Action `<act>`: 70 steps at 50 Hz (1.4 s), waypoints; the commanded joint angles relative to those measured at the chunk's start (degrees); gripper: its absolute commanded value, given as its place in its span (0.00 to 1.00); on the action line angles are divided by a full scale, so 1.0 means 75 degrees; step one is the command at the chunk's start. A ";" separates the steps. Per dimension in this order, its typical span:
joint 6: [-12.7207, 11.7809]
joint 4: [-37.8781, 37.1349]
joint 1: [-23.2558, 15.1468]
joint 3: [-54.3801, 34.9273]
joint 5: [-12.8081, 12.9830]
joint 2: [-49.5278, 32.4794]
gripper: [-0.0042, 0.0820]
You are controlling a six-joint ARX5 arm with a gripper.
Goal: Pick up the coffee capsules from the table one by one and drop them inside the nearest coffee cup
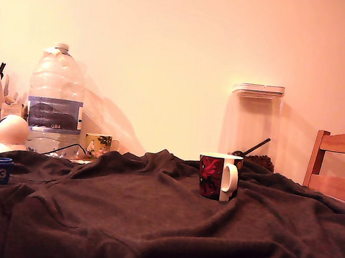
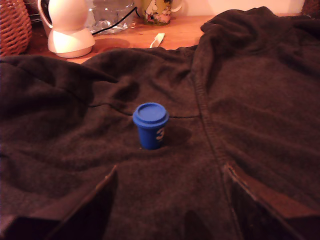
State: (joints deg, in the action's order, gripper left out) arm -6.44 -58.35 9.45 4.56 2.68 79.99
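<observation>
One blue capsule (image 2: 150, 125) and two mugs (image 1: 219, 177) stand on the table (image 1: 149, 226).

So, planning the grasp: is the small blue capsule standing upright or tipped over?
Upright. The small blue capsule stands on the dark brown cloth, flat lid facing up, its "3" readable.
</observation>
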 commanded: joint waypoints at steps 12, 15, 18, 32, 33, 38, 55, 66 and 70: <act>0.0055 -0.0055 -0.0079 0.0044 -0.0003 0.0079 0.75; 0.0061 -0.0052 -0.0122 0.0143 -0.0003 0.0213 0.75; 0.0064 -0.0058 -0.0178 0.0271 -0.0003 0.0402 0.75; 0.0335 -0.0178 -0.0297 0.0979 -0.0015 0.1591 0.75; 0.0358 -0.0221 -0.0297 0.1017 -0.0017 0.1673 0.75; 0.0481 -0.0440 -0.0300 0.1241 -0.0041 0.2136 0.75; 0.0525 -0.0688 -0.0592 0.2154 -0.0315 0.3252 0.75; 0.0519 -0.0676 -0.0816 0.2699 -0.0772 0.3722 0.75; 0.0516 -0.0635 -0.0874 0.2838 -0.0976 0.3847 0.75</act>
State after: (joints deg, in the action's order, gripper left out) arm -2.79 -62.96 3.22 25.56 -3.99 107.53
